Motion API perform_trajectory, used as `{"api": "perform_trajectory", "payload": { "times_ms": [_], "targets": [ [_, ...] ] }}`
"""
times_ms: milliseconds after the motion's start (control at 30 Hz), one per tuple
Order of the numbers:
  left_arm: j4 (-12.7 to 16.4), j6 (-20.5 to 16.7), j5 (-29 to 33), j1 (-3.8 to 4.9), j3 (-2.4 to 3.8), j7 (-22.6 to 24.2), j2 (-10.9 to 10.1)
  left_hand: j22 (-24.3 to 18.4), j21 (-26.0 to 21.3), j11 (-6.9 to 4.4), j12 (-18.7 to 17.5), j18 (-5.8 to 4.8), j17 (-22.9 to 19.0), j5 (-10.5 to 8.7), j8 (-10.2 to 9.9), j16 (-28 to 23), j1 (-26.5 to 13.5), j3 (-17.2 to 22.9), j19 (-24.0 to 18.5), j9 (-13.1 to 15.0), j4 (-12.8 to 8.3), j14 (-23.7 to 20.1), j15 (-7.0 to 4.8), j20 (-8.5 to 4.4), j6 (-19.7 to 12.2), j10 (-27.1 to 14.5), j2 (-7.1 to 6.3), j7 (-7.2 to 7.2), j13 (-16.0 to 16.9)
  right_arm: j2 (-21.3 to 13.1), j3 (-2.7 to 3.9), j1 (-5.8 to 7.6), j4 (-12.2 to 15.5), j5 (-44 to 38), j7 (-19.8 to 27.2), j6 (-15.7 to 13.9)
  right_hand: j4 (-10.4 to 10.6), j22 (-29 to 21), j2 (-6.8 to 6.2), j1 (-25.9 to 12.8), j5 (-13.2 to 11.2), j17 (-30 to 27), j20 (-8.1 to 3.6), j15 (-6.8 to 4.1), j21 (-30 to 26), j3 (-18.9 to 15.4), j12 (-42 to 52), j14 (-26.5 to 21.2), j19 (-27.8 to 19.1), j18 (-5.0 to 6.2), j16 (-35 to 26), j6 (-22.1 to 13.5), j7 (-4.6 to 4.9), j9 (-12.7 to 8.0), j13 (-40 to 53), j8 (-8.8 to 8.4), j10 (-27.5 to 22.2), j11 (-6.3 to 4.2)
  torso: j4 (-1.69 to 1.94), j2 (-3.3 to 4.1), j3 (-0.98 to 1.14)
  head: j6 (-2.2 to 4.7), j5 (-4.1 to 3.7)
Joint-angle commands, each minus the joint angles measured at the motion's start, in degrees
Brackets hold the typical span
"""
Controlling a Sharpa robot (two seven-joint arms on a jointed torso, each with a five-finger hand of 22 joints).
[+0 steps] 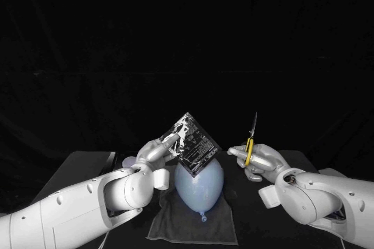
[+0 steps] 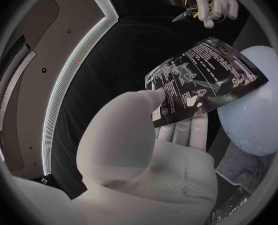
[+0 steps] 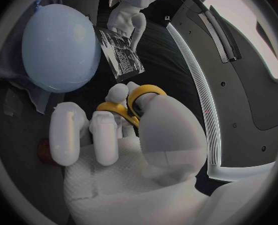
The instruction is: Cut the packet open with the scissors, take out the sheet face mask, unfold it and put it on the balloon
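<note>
My left hand (image 1: 156,150) holds a black printed packet (image 1: 189,142) up by one corner, above the pale blue balloon (image 1: 199,185). In the left wrist view the packet (image 2: 201,80) is pinched between thumb and fingers (image 2: 153,96), with the balloon (image 2: 254,100) beyond it. My right hand (image 1: 257,160) grips yellow-handled scissors (image 1: 251,138), blades pointing up and closed, a little to the right of the packet and apart from it. The right wrist view shows the yellow handles (image 3: 135,101) around my fingers, the balloon (image 3: 60,47) and the packet (image 3: 118,52).
The balloon lies on a grey cloth (image 1: 195,222) spread on the black table (image 1: 78,168), knot toward me. A small round object (image 1: 128,161) sits behind my left hand. Black backdrop stands behind.
</note>
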Motion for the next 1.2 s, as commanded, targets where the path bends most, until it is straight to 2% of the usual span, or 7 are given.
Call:
{"api": "perform_trajectory", "payload": {
  "times_ms": [33, 433, 633, 833, 933, 1067, 1200],
  "targets": [
    [0.34, 2.12, 1.17, -0.12, 0.59, 1.45, 0.53, -0.12, -0.30, 0.15, -0.25, 0.83, -0.04, 0.19, 0.17, -0.28, 0.08, 0.09, 0.48, 3.35, -0.43, 0.14, 0.08, -0.04, -0.11, 0.05, 0.59, 0.34, 0.01, 0.12, 0.05, -0.40, 0.01, 0.92, 1.46, -1.25, -8.09, 10.50, 0.05, 0.28, -0.07, 12.40, 0.17, 0.50, 0.29, 7.31, 57.95, 5.27, 0.48, 0.59, 0.30, -2.68, 2.05, -0.39, 18.70, -0.35, 12.77, 1.12, 0.03, 0.05, -0.05, -0.19, -0.65],
    [0.93, 2.35, 1.27, -0.28, 2.39, 1.17, 1.62, -0.24, -0.42, 0.19, -0.24, 0.83, -0.05, 0.19, 0.20, -0.37, -0.01, 0.22, 0.57, 3.49, -0.66, 0.16, 0.10, -0.04, -0.19, 0.03, 0.76, 0.41, 0.02, 0.42, 0.05, -1.83, -0.35, 1.46, 1.27, -2.37, -8.84, 10.56, -1.12, 0.32, -0.08, 12.29, 0.59, 0.93, 0.25, 4.84, 57.95, 5.24, 0.47, 0.61, 0.22, -4.14, 2.69, -2.00, 18.70, -0.36, 12.77, 1.69, 0.12, 0.07, -0.15, -0.36, -1.54],
    [0.88, 2.28, 1.27, -0.27, 3.04, 1.21, 2.32, -0.28, -0.45, 0.20, -0.23, 0.83, -0.06, 0.18, 0.21, -0.39, -0.03, 0.26, 0.61, 3.54, -0.75, 0.17, 0.10, -0.04, -0.22, 0.03, 0.80, 0.42, 0.02, 0.67, 0.06, -2.02, -0.14, 1.48, 1.89, -2.30, -9.17, 10.57, -2.37, 0.28, -0.09, 12.20, 1.02, 1.46, 0.11, 2.90, 57.95, 5.21, 0.40, 0.63, 0.16, -6.95, 3.72, -4.20, 18.70, -0.55, 12.77, 2.56, 0.09, 0.10, -0.08, -0.44, -1.88],
    [0.32, 2.04, 1.27, -0.27, 3.28, 1.26, 2.77, -0.31, -0.48, 0.20, -0.22, 0.83, -0.06, 0.18, 0.23, -0.41, -0.05, 0.29, 0.63, 3.58, -0.82, 0.18, 0.10, -0.04, -0.24, 0.03, 0.83, 0.43, 0.03, 0.87, 0.07, -2.07, 0.48, 1.14, 2.50, -1.35, -9.67, 10.58, -4.04, 0.46, -0.08, 12.20, 1.51, 1.97, 0.01, 1.11, 57.95, 5.20, 0.34, 0.63, 0.16, -8.72, 4.41, -6.23, 18.70, -0.41, 12.77, 3.23, 0.10, 0.15, 0.00, -0.67, -2.18],
    [-0.02, 1.88, 1.27, -0.26, 3.38, 1.24, 3.02, -0.32, -0.49, 0.20, -0.22, 0.83, -0.06, 0.18, 0.23, -0.42, -0.06, 0.29, 0.64, 3.60, -0.84, 0.19, 0.10, -0.04, -0.24, 0.04, 0.84, 0.43, 0.03, 0.93, 0.07, -2.09, 0.93, 0.82, 2.71, -0.84, -10.15, 10.60, -5.52, 0.62, -0.08, 12.23, 1.72, 2.15, -0.01, -0.18, 57.95, 5.20, 0.32, 0.64, 0.17, -9.59, 4.60, -7.26, 18.70, -0.44, 12.77, 3.42, 0.05, 0.22, -0.03, -0.71, -2.56],
    [-0.39, 1.65, 1.27, -0.25, 3.44, 1.06, 3.42, -0.32, -0.49, 0.20, -0.22, 0.83, -0.06, 0.18, 0.23, -0.42, -0.06, 0.29, 0.64, 3.60, -0.84, 0.19, 0.10, -0.04, -0.24, 0.04, 0.84, 0.43, 0.03, 1.10, 0.09, -2.10, 1.25, 0.63, 2.88, -0.36, -10.43, 10.68, -6.33, 1.04, -0.08, 12.29, 1.88, 2.21, 0.14, -1.53, 57.95, 5.21, 0.39, 0.62, 0.23, -10.51, 4.60, -8.51, 18.70, -0.40, 12.77, 3.46, 0.01, 0.19, -0.08, -0.93, -2.52],
    [-0.54, 1.65, 1.28, -0.24, 3.48, 0.89, 3.94, -0.36, -0.53, 0.21, -0.21, 0.83, -0.06, 0.18, 0.26, -0.44, -0.11, 0.33, 0.69, 3.66, -0.91, 0.22, 0.10, -0.04, -0.25, 0.05, 0.89, 0.44, 0.03, 1.42, 0.13, -2.09, 1.50, 0.55, 3.01, 0.00, -10.44, 10.76, -6.50, 1.39, -0.09, 12.41, 1.93, 2.19, 0.26, -2.66, 57.95, 5.24, 0.45, 0.61, 0.32, -11.45, 4.55, -9.51, 18.70, -0.39, 12.77, 3.44, 0.15, 0.23, -0.06, -1.02, -2.48]
  ]
}}
